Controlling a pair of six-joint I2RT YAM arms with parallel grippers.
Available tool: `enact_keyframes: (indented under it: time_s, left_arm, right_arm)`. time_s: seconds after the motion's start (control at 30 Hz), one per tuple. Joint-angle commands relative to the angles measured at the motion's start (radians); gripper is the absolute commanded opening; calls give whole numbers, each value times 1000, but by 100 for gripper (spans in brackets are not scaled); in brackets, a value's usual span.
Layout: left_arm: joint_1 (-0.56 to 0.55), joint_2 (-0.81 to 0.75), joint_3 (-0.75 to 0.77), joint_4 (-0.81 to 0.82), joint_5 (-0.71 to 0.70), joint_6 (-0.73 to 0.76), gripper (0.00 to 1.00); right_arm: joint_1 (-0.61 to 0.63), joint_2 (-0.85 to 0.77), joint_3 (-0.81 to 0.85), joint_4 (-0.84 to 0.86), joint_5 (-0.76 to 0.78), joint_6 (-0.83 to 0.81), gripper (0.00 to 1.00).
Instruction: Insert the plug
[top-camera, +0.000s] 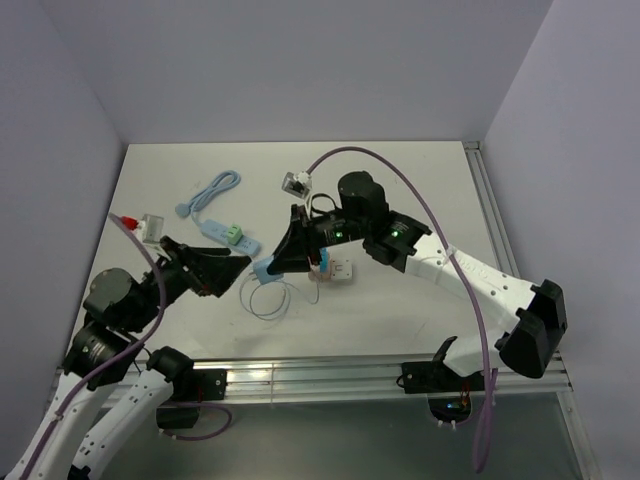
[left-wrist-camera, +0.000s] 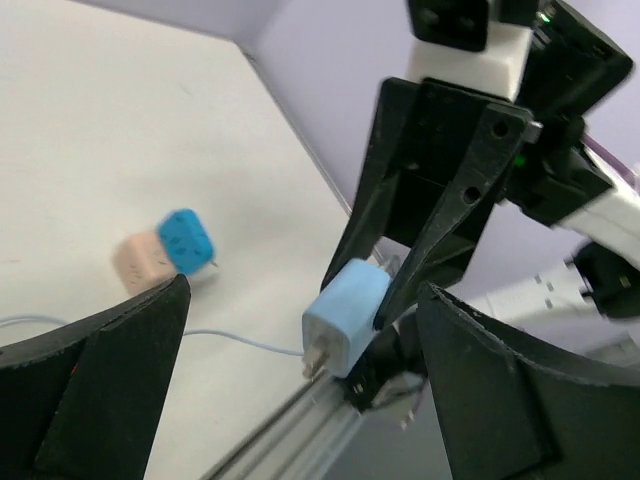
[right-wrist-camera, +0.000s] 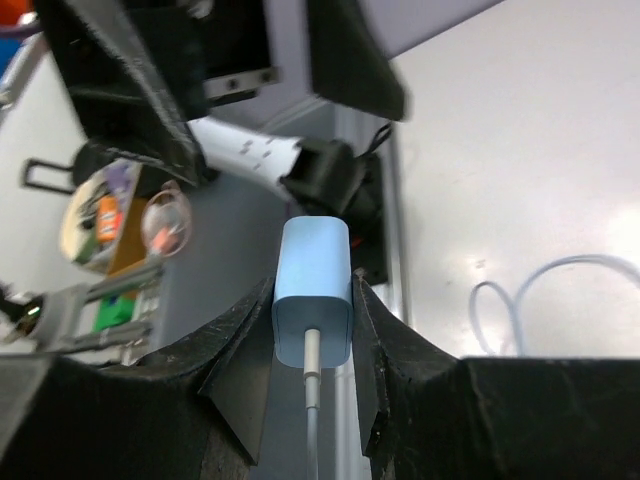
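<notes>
— Over on the right end effector (right-wrist-camera: 312, 300)?
— Clenched around the pale blue plug (left-wrist-camera: 345, 315); held above the worktop (top-camera: 400, 190).
— And on the left end effector (left-wrist-camera: 305, 290)?
— Spread wide, released; hovering just beside that plug.

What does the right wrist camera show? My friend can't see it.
The right hand pinches a light blue charger between two black fingers, with a white cable plugged into its near end. A thin white loop lies on the white table to the right.
</notes>
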Motion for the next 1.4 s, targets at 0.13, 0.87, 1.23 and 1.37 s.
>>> enact_keyframes:
  time_s: [0.13,0.87,1.23,1.37]
  left_arm:
    - [1,-84,124,-249,-454,-6,100]
    - [2,-136,137,-304,-540,23,98]
    - [1,-158,109,-286,-534,32,97]
    - [2,-161,101,-284,-527,27,97]
  right_arm:
    - [-7,149,302,-400,329,-226,0]
    - [62,916,1154,-844,829,-495,0]
    - [100,1050,1203,-812,857,-526,0]
    - [111,1073,1201,-792,864,-521,0]
